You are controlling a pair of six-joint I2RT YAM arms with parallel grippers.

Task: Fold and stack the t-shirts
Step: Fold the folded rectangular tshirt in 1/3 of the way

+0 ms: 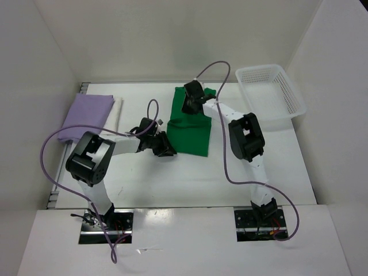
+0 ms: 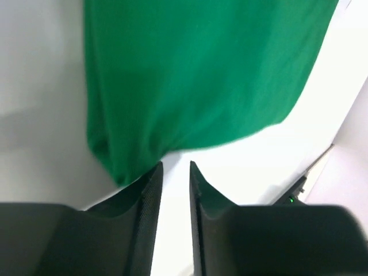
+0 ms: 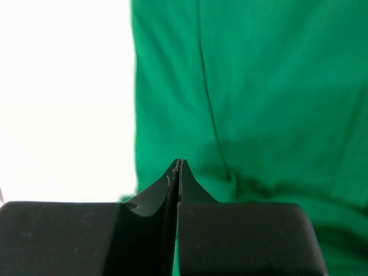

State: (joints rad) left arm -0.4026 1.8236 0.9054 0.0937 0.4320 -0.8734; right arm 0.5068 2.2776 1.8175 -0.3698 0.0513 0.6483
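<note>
White counter [image 1: 172, 178] carries the green shirt [image 1: 192, 135] at mid-far, with the lavender shirt [image 1: 86, 115] folded far left. My left tool [image 2: 175, 168] sits at the green shirt's near-left corner, jaws narrowly apart, gripping nothing. My right tool [image 3: 179, 163] is closed tight over its middle, towards the left edge; whether it pinches cloth I cannot tell.

The worktop [image 1: 172, 178] is a plain white surface with a matte look. White panels close it on three sides: a back wall [image 1: 172, 40] along the far edge, a left wall [image 1: 29, 86] and a right wall [image 1: 339, 98] along the side edges. A thin metal strip [image 1: 53, 198] with small holes runs along the left edge. A white board [image 1: 184, 247] covers the near edge, and it has two dark rectangular openings. The light is bright and even, the shadows are soft and grey.
</note>
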